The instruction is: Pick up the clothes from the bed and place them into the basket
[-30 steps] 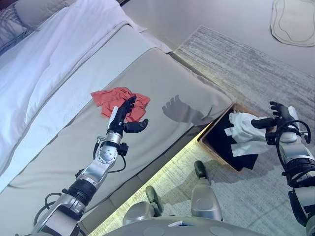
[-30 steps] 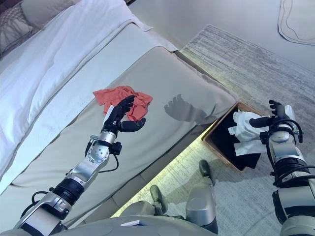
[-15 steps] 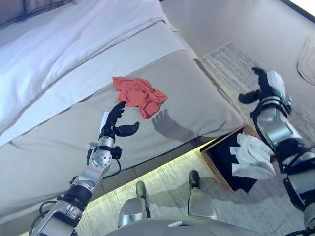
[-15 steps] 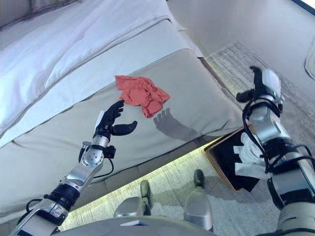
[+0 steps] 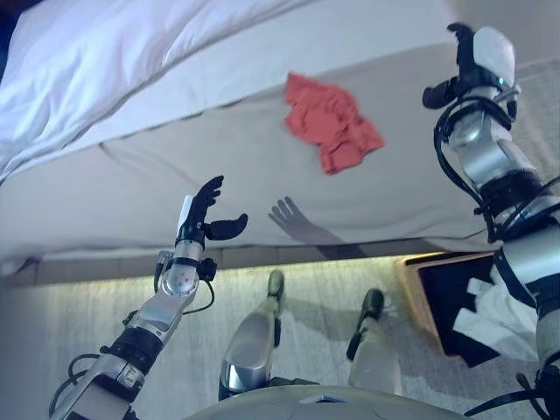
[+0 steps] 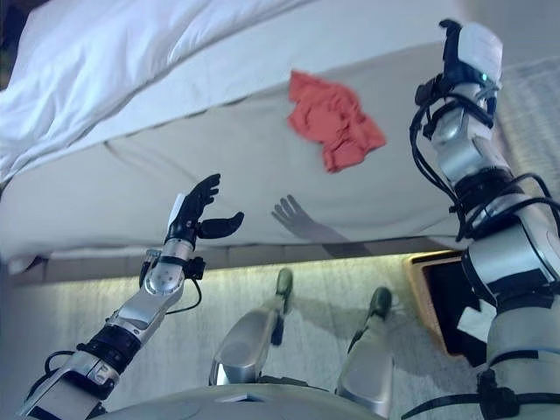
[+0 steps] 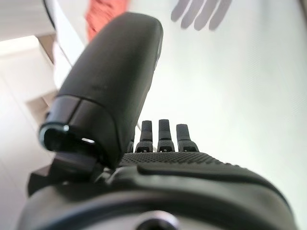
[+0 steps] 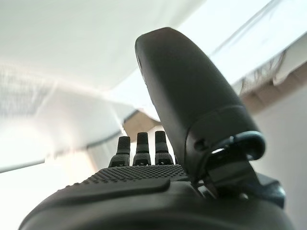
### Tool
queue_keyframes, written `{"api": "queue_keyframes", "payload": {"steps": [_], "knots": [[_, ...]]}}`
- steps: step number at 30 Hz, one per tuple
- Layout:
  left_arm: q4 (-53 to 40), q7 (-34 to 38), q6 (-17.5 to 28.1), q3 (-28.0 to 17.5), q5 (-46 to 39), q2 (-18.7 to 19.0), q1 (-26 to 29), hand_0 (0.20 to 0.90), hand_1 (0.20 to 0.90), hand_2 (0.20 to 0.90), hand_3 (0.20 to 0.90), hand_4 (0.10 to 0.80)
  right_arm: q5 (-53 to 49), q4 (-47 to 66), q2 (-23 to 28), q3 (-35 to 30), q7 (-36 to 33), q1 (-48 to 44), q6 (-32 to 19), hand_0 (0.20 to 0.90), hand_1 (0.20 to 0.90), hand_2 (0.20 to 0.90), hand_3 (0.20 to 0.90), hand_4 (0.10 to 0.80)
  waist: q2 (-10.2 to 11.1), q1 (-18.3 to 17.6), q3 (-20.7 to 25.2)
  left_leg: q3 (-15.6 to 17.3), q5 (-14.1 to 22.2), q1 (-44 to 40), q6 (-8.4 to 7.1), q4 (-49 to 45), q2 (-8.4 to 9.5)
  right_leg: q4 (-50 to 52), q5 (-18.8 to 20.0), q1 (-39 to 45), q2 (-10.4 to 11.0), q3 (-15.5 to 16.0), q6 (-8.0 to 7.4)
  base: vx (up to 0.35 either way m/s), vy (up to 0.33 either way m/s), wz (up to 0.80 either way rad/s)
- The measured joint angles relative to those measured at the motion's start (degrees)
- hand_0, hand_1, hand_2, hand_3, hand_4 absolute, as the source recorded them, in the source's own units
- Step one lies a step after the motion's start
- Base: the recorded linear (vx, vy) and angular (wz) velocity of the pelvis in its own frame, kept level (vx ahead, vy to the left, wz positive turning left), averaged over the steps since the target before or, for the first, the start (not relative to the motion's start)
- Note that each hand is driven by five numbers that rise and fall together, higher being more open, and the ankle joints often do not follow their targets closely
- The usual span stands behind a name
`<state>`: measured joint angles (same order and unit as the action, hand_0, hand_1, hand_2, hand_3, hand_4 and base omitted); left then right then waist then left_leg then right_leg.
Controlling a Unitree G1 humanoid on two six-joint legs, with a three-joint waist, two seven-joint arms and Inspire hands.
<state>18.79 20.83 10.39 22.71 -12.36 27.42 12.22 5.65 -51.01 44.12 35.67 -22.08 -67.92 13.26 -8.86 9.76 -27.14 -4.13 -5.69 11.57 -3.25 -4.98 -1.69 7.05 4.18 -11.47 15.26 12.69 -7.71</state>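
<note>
Clothes: I am seeing one red garment [image 5: 331, 120] lying crumpled on the grey bed [image 5: 175, 166], near its foot edge, touching neither hand. A white duvet [image 5: 131, 52] is covering the far part of the bed, well apart from the garment. Nothing is lying between the garment and either hand.

My left hand [image 5: 199, 214] is hanging over the bed's near edge, fingers straight and spread, thumb sticking out, holding nothing. My right hand [image 5: 477, 57] is raised beside the bed's corner, to the right of the garment; its fingers are relaxed and apart, gripping nothing.

One basket [image 5: 413, 282] is sitting on the rug [image 5: 87, 324] at lower right, below the bed's edge, with white cloth [image 5: 494, 315] on dark cloth inside. The left eye view is showing that white cloth plainly; in the right eye view my right arm is hiding most of the basket.

The left wrist view is showing the garment [image 7: 98, 17] as a red blur past the thumb, with grey bed beyond the fingertips. The right wrist view is showing no garment.
</note>
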Motion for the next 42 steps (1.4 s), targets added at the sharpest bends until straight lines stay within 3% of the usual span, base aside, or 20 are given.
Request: {"api": "queue_keyframes", "payload": {"steps": [2, 7, 13, 24, 25, 27, 28, 33, 39, 42], "knots": [[-0.2, 0.8, 1.1, 0.1, 0.0, 0.0, 1.3, 0.900, 0.900, 0.900, 0.900, 0.800, 0.0, -1.2, -0.4, 0.8, -0.1, -1.7, 1.1, 0.900, 0.900, 0.900, 0.900, 0.800, -0.1, 1.0, -2.6, -0.8, 0.1, 3.2, 0.22, -2.2, 1.25, 5.7, -2.3, -4.2, 1.8, 0.3, 0.47, -0.025, 0.012, 0.40], [-2.7, 3.2, 2.6, 0.4, -0.1, 0.4, 1.8, 0.900, 0.900, 0.900, 0.900, 0.800, 0.0, -3.1, -2.0, 0.9, -0.6, -2.2, 4.0, 0.900, 0.900, 0.900, 0.900, 0.800, 0.5, 4.5, -3.5, -2.8, 0.9, 13.2, 0.98, -8.3, 3.80, 16.0, -5.9, -14.6, 5.2, 0.4, 1.29, 0.039, -0.004, 0.36], [-7.5, 5.2, 6.1, 0.9, -1.3, 1.6, 1.0, 0.900, 0.900, 0.900, 0.900, 0.800, 0.1, -3.5, -5.1, 1.9, -2.0, -3.8, 6.8, 0.900, 0.900, 0.900, 0.900, 0.800, 1.5, 7.5, -4.3, -5.0, 4.7, 23.4, 1.24, -19.2, 4.06, 25.3, -9.9, -22.6, 5.8, 0.8, 3.03, 0.082, -0.046, 0.18], [-15.3, 8.5, 10.2, 1.8, -1.6, 4.7, -0.7, 0.900, 0.900, 0.900, 0.900, 0.800, 0.0, -14.3, -4.7, 4.5, -2.5, -14.0, 8.9, 0.900, 0.900, 0.900, 0.900, 0.800, 1.5, 7.1, -4.3, -6.6, 8.5, 38.4, 1.64, -33.1, 4.85, 36.7, -12.8, -36.0, 6.0, -1.2, 3.62, 0.013, -0.028, 0.02], [-15.5, 8.7, 10.4, 1.7, -1.9, 5.7, -1.3, 0.900, 0.900, 0.900, 0.900, 0.800, 0.0, -15.2, -4.5, 4.8, -2.1, -15.0, 9.1, 0.733, 0.733, 0.733, 0.705, 0.605, 1.5, 7.3, -4.3, -7.0, 8.6, 39.7, 1.53, -33.9, 4.88, 37.5, -12.9, -37.0, 6.0, -1.2, 3.63, 0.018, -0.050, 0.06], [-15.8, 8.6, 11.1, 1.4, -2.7, 6.5, -2.8, 0.900, 0.900, 0.900, 0.900, 0.800, 0.0, -16.3, -4.3, 5.9, -1.1, -16.2, 9.5, 0.526, 0.526, 0.526, 0.464, 0.364, 1.5, 7.5, -4.3, -7.3, 8.8, 40.6, 1.16, -34.8, 4.86, 38.4, -13.0, -37.9, 6.0, -1.2, 3.75, 0.019, -0.052, 0.06], [-15.9, 8.6, 11.2, 1.3, -2.9, 6.8, -3.5, 0.900, 0.900, 0.900, 0.900, 0.800, 0.0, -16.5, -3.8, 5.9, -0.6, -16.6, 9.7, 0.300, 0.300, 0.300, 0.200, 0.100, 1.5, 7.7, -4.3, -7.3, 8.9, 41.0, 1.06, -35.1, 4.86, 38.8, -13.1, -38.4, 6.0, -1.3, 3.87, 0.025, -0.044, 0.04], [-15.9, 8.1, 11.3, -0.2, -4.0, 7.2, -7.5, 0.900, 0.900, 0.900, 0.900, 0.800, 0.1, -17.4, -2.2, 8.1, 1.8, -18.6, 11.5, 0.300, 0.300, 0.300, 0.200, 0.100, 1.5, 8.0, -4.3, -7.6, 8.9, 41.5, 1.04, -35.7, 4.86, 38.8, -13.3, -38.6, 6.0, -1.4, 4.08, 0.004, -0.006, 0.00], [-16.4, 7.4, 11.3, -0.2, -3.9, 7.5, -7.2, 0.900, 0.900, 0.900, 0.900, 0.800, -1.8, -18.3, -1.9, 7.9, 2.7, -18.4, 12.7, 0.300, 0.300, 0.300, 0.200, 0.100, 1.5, 7.8, -4.3, -6.7, 8.9, 40.3, 1.08, -35.8, 4.94, 37.9, -13.3, -37.3, 5.7, -2.4, 4.10, 0.016, 0.001, -0.04], [-16.4, 6.9, 11.3, -0.2, -4.0, 7.6, -6.9, 0.900, 0.900, 0.900, 0.900, 0.800, -2.4, -18.4, -2.0, 7.9, 2.7, -16.2, 12.2, 0.300, 0.300, 0.300, 0.200, 0.100, 1.6, 7.8, -4.4, -6.0, 9.2, 37.4, 2.00, -35.7, 4.86, 37.0, -13.1, -34.2, 5.7, -2.6, 4.38, 0.028, -0.004, -0.06]]}}
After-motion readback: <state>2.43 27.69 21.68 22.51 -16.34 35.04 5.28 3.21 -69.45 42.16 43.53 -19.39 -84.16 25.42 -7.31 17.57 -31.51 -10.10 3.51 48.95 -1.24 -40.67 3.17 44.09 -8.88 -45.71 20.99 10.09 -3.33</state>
